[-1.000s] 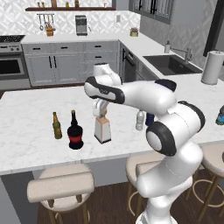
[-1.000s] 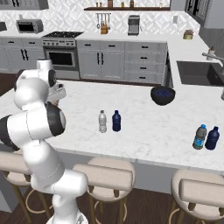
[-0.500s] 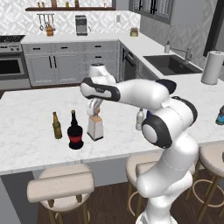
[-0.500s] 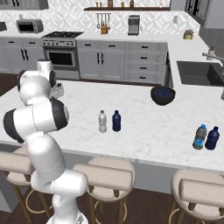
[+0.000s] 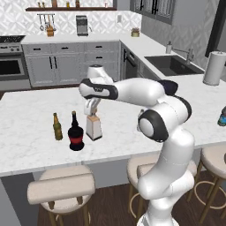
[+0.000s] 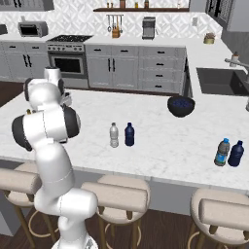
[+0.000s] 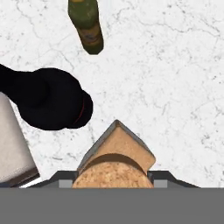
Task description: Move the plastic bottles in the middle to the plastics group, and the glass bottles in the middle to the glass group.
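A slim olive-amber glass bottle (image 5: 57,126) and a round-bellied black bottle (image 5: 76,133) were seen at nine o'clock of the square pale bottle with cork stopper (image 5: 93,126), which was pinched by the gripper (image 5: 92,114) just above white marble.

White marble island (image 5: 31,150): olive bottle (image 5: 57,127), black bottle (image 5: 76,132), square bottle (image 5: 93,127).
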